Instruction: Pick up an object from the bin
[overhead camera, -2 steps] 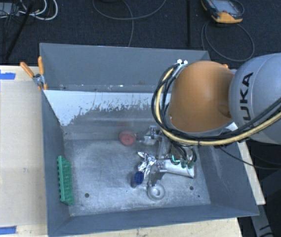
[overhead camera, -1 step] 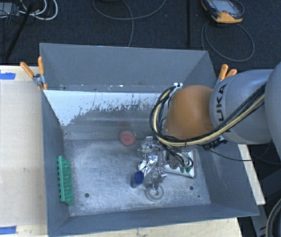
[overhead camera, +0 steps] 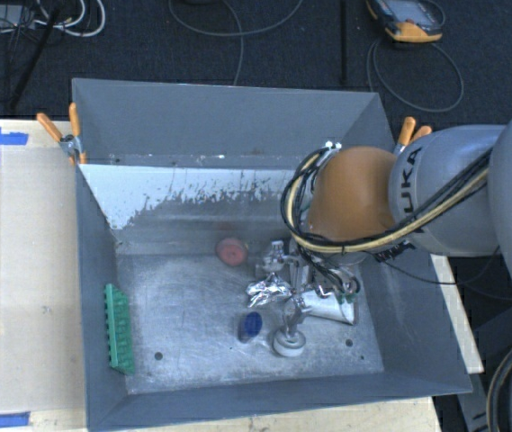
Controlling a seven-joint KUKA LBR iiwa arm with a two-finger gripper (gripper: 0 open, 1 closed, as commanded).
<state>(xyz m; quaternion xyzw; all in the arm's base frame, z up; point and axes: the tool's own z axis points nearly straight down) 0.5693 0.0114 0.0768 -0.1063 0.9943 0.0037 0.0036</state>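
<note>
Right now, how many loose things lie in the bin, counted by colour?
Green ridged strip: 1
Pink round piece: 1
Blue small piece: 1
Silver crumpled foil: 1
Grey disc: 1
White packet: 1
Total: 6

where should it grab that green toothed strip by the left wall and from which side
Take the green toothed strip at mid-length, across its narrow width, coming straight down from above. It lies flat along the bin's left wall, so a sideways approach would likely hit the wall, and an end grip may tip it.
</note>
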